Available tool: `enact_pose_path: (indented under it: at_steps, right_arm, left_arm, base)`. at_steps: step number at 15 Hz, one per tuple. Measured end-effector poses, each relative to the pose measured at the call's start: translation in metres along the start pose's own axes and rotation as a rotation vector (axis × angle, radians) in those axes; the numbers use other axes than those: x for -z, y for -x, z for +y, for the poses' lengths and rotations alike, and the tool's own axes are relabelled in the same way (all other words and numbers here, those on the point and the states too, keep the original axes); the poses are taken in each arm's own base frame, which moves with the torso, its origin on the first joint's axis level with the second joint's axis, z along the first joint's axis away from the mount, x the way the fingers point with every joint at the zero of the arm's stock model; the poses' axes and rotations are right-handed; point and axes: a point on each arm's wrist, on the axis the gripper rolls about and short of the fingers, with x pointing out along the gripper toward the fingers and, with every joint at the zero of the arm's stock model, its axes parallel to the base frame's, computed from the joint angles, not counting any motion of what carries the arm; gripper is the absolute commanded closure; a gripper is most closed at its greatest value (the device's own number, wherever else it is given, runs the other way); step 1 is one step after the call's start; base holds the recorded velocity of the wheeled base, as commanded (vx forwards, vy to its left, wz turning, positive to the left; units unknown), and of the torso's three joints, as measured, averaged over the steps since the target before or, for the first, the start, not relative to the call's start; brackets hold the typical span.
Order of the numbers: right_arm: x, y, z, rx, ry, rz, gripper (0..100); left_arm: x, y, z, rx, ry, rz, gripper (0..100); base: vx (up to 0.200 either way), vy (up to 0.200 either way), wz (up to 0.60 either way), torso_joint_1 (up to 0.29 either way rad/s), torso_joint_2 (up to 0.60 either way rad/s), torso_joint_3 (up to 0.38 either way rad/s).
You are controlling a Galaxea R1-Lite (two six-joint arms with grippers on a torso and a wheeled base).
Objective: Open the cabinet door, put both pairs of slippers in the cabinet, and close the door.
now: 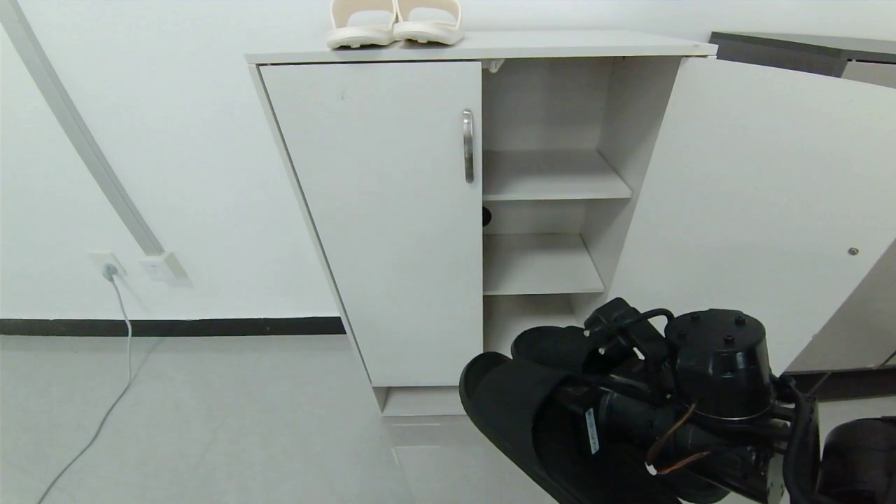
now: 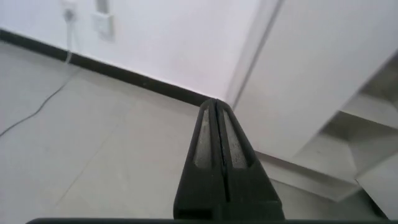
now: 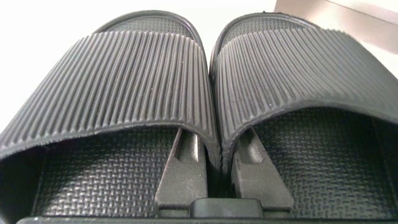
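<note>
Midway through: with cabinet door (image 1: 756, 196) open, gripping black slippers (image 1: 521, 406) in right end effector (image 3: 216, 168) low before the opening, left end effector (image 2: 216, 143) pinched shut, empty. Yet to store: white slippers (image 1: 395, 24) (atop cabinet (image 1: 595, 46)), then closing up.

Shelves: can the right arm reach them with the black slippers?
Probably yes: the door is swung open, and the right gripper, holding the slippers, sits just before the bare shelves.
</note>
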Motion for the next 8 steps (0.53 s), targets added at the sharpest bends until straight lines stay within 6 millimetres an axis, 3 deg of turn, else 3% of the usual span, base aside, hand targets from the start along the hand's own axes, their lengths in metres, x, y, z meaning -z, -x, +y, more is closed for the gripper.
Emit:
enact_pose_path:
  at_steps: [3,8]
  right_arm:
    - [0.001,0.0,0.0,-0.001,0.001,0.005,100]
    - [0.004,-0.001,0.0,0.0,0.004,0.015,100]
  left_arm:
    - [0.034,0.009,0.009,-0.003,-0.011,-0.01,100]
    - [0.045,0.017,0.011,0.18,-0.012,-0.063,100]
  base:
    - [0.0,0.0,0.0,0.0,0.0,0.0]
    - [0.0,0.0,0.0,0.0,0.0,0.0]
